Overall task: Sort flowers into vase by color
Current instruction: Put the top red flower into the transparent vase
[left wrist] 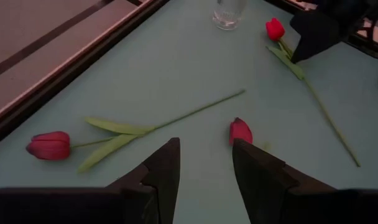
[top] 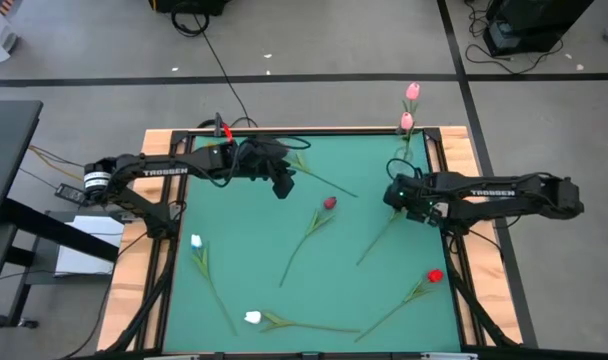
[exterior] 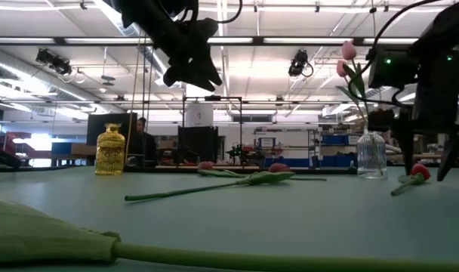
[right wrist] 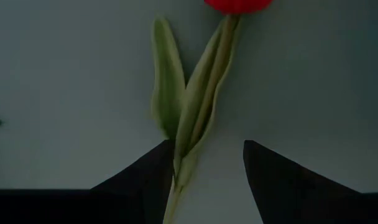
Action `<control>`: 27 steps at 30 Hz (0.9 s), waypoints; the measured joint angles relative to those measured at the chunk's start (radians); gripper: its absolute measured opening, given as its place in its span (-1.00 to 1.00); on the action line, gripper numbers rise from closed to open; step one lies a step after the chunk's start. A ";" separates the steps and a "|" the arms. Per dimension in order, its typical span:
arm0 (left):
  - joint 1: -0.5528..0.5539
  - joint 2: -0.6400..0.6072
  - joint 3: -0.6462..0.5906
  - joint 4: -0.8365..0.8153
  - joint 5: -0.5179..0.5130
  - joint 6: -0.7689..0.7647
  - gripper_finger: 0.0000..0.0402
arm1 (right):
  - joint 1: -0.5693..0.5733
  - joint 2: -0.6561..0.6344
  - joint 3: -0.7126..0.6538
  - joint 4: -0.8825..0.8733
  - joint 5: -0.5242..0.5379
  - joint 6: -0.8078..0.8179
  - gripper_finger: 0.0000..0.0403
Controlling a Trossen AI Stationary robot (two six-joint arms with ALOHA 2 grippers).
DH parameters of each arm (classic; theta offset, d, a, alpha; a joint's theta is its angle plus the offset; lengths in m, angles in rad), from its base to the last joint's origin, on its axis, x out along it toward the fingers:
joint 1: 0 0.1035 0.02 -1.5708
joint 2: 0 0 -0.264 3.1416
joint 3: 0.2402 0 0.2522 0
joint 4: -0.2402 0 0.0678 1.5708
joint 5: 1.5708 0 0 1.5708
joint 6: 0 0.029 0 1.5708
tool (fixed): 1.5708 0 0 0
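Flowers: two pink tulips (top: 411,105) already stand in a clear glass vase (exterior: 371,155) at the far right corner of the green table (top: 254,230). Loose on the mat: dark red tulip (top: 329,203) mid-table, bright red tulip (top: 435,275) near right, two white tulips (top: 252,317) near left, one more stem under each arm.

Right gripper (right wrist: 204,165) sits low over a red tulip (right wrist: 237,5) on the right side, jaws spread, straddling its stem and leaves, not pinching.

Left gripper (left wrist: 204,165) hovers well above the far-centre mat, jaws spread, holding nothing; a red bud (left wrist: 49,145) lies below it.

Amber vase (exterior: 109,150) stands at the far left edge.
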 joint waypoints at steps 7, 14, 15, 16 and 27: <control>0.026 0.000 0.000 0.000 0.018 0.029 -0.24 | 0.000 0.086 0.002 0.074 0.046 0.028 -0.01; 0.031 0.000 0.000 0.000 0.018 0.046 -0.24 | 0.022 0.153 0.010 0.061 0.054 0.000 -0.40; 0.031 0.000 0.000 0.000 0.018 0.048 -0.24 | 0.027 0.154 0.015 0.054 0.053 -0.023 -0.51; 0.031 0.000 0.000 0.000 0.018 0.048 -0.24 | 0.031 0.154 0.023 0.047 0.052 -0.053 -0.63; 0.049 0.000 0.000 0.000 0.017 0.011 -0.24 | 0.122 0.027 0.151 -0.137 0.150 -0.122 -0.94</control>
